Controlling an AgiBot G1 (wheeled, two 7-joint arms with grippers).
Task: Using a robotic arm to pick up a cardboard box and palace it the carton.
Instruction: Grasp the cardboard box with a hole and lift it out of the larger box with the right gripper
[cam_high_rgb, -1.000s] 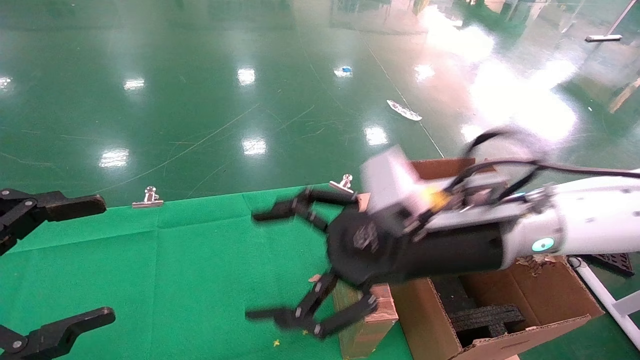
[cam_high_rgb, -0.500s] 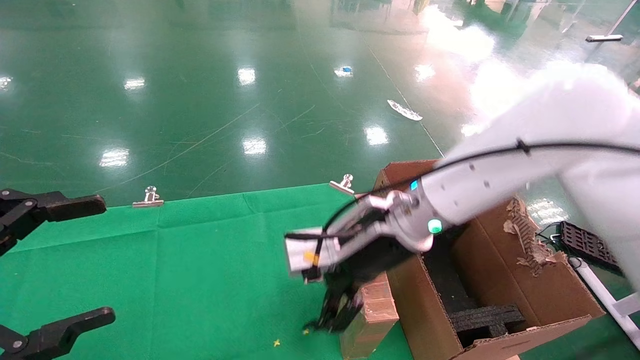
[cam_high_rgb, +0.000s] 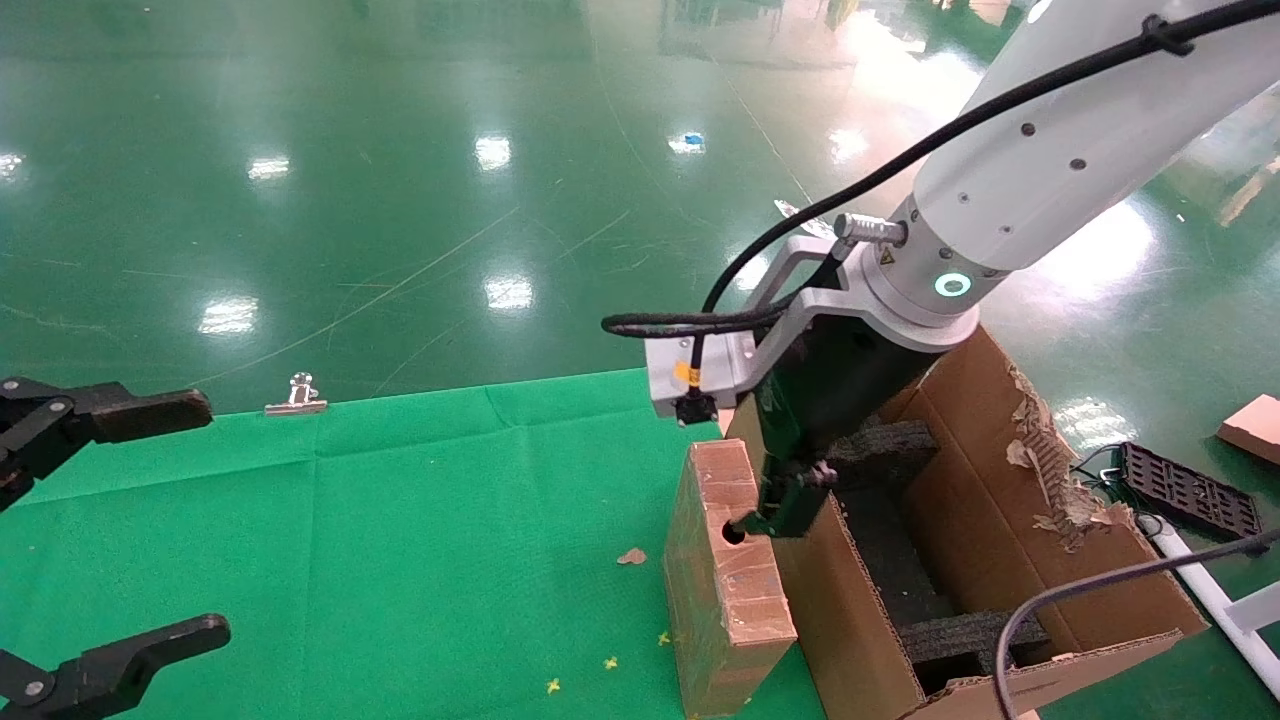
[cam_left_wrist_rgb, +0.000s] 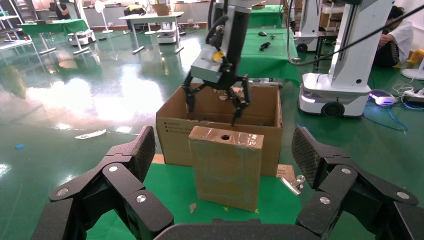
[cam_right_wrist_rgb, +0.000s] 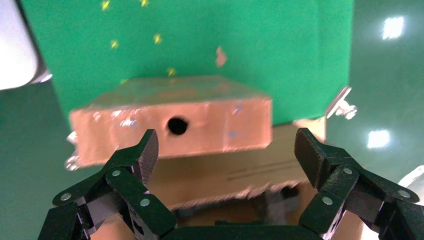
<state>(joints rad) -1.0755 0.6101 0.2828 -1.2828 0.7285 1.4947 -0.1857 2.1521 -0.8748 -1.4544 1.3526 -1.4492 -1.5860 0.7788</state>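
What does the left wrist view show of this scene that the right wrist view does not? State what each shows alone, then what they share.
Left wrist view only: the carton's printed side, other robots behind, and the parked, open left gripper.
Right wrist view only: most of the yellow scraps on the green cloth.
Both: the open right gripper, the cardboard box standing upright, round hole in its top face, the carton beside it.

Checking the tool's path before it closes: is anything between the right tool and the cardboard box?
Nothing. In the left wrist view the right tool hangs open just above the cardboard box, with only air between; the carton stands behind.
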